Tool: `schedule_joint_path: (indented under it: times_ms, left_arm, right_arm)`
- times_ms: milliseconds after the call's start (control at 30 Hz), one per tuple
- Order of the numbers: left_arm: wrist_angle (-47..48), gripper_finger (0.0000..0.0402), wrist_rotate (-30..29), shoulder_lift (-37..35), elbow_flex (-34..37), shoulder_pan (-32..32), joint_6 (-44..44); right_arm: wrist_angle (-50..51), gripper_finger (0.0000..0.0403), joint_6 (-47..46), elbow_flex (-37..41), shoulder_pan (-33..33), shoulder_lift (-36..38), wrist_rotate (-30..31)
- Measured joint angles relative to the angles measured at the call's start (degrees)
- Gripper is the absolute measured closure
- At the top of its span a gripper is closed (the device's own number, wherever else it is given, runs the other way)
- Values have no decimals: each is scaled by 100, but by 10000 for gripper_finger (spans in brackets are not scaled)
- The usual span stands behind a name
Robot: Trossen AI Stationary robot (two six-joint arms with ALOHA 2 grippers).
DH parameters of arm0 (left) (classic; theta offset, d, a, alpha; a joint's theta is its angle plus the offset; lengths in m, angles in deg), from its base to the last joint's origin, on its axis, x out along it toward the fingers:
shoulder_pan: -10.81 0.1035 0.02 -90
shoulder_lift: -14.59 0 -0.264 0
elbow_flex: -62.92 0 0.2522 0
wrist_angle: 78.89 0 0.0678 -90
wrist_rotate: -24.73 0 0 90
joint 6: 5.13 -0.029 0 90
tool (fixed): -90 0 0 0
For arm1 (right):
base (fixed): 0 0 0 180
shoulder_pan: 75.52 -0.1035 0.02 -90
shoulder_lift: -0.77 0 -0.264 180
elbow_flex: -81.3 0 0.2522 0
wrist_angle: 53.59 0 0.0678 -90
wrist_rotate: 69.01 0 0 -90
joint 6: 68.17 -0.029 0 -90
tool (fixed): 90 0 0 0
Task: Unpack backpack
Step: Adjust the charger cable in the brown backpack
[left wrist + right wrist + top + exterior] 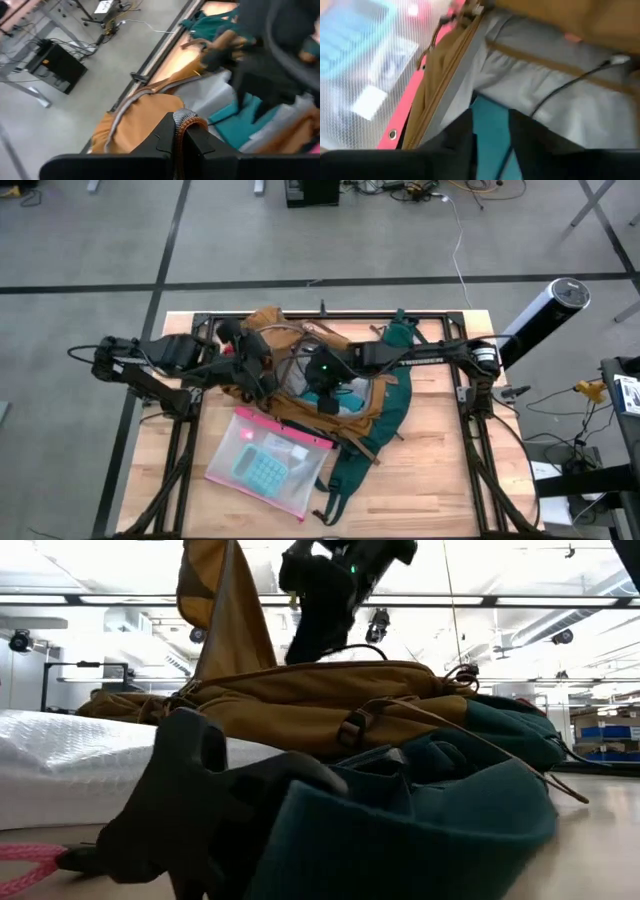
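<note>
While the backpack (pixel 300 380) lies open across the middle of the wooden worktop (pixel 440 480), both arms reach into it from opposite sides. It is a large mustard-tan fabric rucksack with a dark green back panel and green straps that trail toward the right arm's side and the front edge; in the low view the tan body is a low mound behind the green padding, with one tan flap lifted high. Pale grey lining shows inside the opening, and brown straps with buckles cross the tan cloth.

The left gripper (pixel 181 131) is clenched on a brown, grey-edged rim of the backpack at the side nearest the left arm, the fabric pinched between its dark fingers (pixel 205 145). The right gripper (pixel 491 131) is down inside the opening over the grey lining, its fingers a little apart with teal material showing between them; I cannot tell whether it holds anything.

A clear pouch (pixel 268 462) with pink edging lies on the worktop just in front of the backpack, a teal calculator-like item (pixel 260 470) visible inside it.
</note>
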Motion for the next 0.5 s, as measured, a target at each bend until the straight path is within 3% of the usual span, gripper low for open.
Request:
schedule_joint_path:
  times_ms: [233,367,500]
  left_arm:
    - [-83,402,-194,16,113,-563,524]
    - [-232,402,-239,35,186,-725,548]
    - [-285,402,-281,37,343,-751,548]
  right_arm:
    - [1192,181,482,-880,-2,527,185]
    - [1787,160,575,-1100,4,955,204]
    - [2406,164,634,-1089,32,1490,459]
